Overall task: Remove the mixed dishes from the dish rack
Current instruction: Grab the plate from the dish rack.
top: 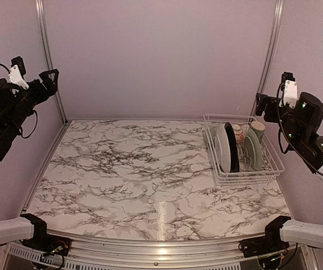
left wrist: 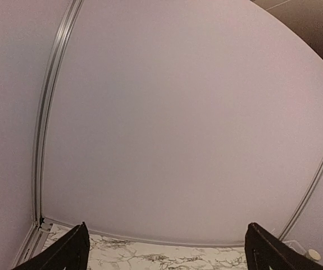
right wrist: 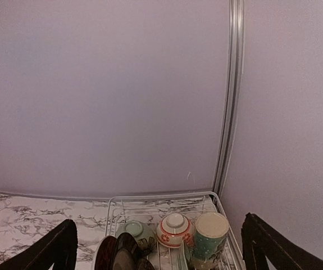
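1. the left claw [left wrist: 166, 226] hangs high at the left side of the marble-patterned tabletop [top: 139, 169]. its fingers are spread wide with nothing between them, and it faces the back wall [left wrist: 178, 124].
2. the right claw [right wrist: 159, 220] hangs high at the right side, just as wide and empty. it faces the back wall too, with the far end of the dish rack [top: 245, 179] low in its view.
3. the dish rack sits on the right rear part of the tabletop, close to the right wall. its long axis runs near to far.
4. in its nearer part the plates stand on edge, with faces turned left and right and rims toward the arms. the black-rimmed plate [top: 224, 147] is on the left and the pale green plate [top: 253, 151] is to its right.
5. along the rack's far end three pieces stand in a row. a small pale green dish [right wrist: 133, 229] is on the left and the orange-red-and-white bowl [right wrist: 174, 228], foot ring up, is in the middle. the tall mug [right wrist: 209, 236] is at the right corner.
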Tool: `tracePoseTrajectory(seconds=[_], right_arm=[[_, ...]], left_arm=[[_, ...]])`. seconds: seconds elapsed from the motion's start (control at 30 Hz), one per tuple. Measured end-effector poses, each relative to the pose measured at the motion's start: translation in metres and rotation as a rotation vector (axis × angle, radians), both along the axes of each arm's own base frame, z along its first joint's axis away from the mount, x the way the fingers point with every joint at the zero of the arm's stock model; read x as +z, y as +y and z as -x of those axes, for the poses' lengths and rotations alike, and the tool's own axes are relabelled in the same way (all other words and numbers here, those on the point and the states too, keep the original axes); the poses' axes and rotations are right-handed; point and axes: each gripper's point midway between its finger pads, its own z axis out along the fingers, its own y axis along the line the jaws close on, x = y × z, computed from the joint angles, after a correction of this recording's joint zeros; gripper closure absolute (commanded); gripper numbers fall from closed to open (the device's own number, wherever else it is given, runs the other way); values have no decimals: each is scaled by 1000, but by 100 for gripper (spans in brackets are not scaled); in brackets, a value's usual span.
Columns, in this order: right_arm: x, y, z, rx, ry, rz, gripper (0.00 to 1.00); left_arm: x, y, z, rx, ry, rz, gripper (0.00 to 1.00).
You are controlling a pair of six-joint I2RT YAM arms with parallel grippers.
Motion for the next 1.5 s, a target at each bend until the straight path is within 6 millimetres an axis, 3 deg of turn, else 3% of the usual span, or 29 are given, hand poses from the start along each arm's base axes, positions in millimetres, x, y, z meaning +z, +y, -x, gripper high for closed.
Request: tracePoseTrajectory(seconds=[0.2, 0.37, 0.6, 0.93, 1.13, 1.33, 1.5], right_arm=[[-36, -20, -36, -83, 117, 10, 1], [-59, -34, -51, -120, 190, 5, 2], [-78, -45, -60, -148, 256, -8, 1], [-115, -62, -62, -176, 405, -38, 2], [-132, -39, -64, -63, 509, -3, 4], [-133, 19, -67, 120, 573, 38, 11], [-142, 43, -70, 188, 636, 33, 22]], left_arm=[[-32, 0, -33, -13, 105, -4, 1], [-55, -11, -52, -55, 173, -9, 1], [-81, -29, -68, -124, 244, -7, 1], [-106, -44, -77, -186, 319, -19, 1], [-111, -47, -78, -198, 337, -1, 1], [-119, -50, -82, -209, 364, 11, 1], [-127, -56, -84, -241, 387, 35, 1]])
